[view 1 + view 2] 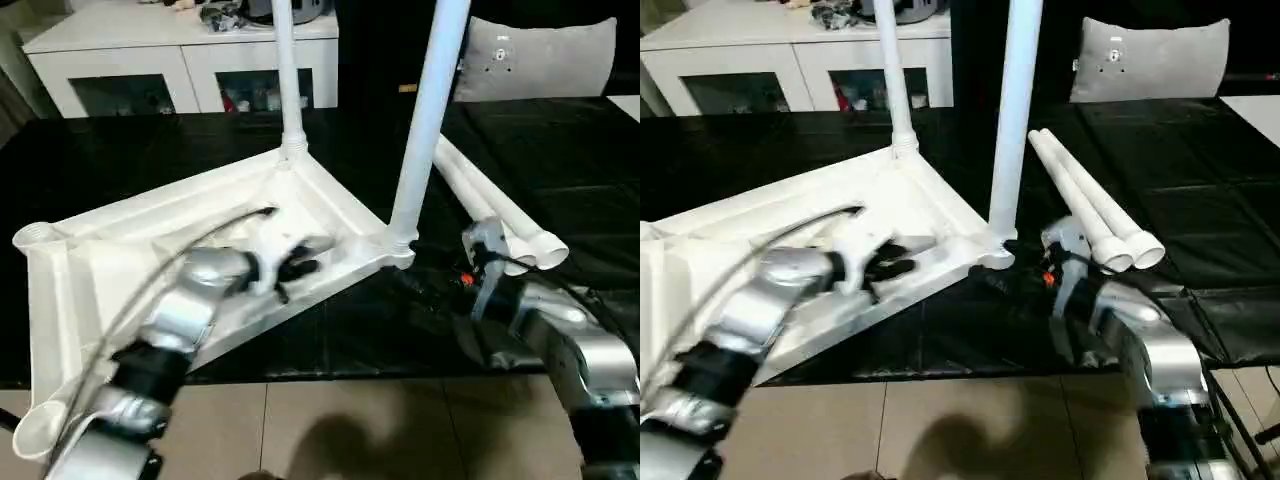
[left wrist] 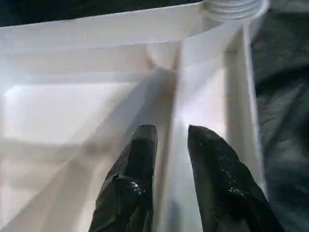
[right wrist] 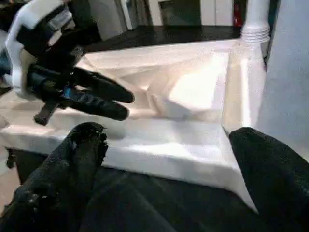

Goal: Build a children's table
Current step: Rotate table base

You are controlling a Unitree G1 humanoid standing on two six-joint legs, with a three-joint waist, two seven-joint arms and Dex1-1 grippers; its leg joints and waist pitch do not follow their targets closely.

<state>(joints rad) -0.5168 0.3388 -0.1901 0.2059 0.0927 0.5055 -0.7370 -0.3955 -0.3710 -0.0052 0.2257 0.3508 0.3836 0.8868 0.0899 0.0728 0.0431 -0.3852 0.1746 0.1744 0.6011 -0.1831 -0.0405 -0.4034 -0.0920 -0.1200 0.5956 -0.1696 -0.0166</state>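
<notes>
Silver left forearm [image 1: 150, 350] nearest, over the upside-down tabletop [image 1: 120, 250] on the black surface [image 1: 560, 150]. Two legs [image 1: 425, 120] stand in corner sockets, two spare legs [image 1: 1090, 215] lie beside. Left gripper [image 2: 171, 159] fingers narrowly parted, empty, above ribbing. Right gripper [image 3: 164, 179] fingers spread wide, empty, near tabletop's edge.

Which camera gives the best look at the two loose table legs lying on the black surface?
The right eye view: both loose legs lie side by side in full, open ends facing the robot. The left eye view shows the same pair, partly crossed by the nearer standing leg. I can't make them out in the wrist views.
</notes>
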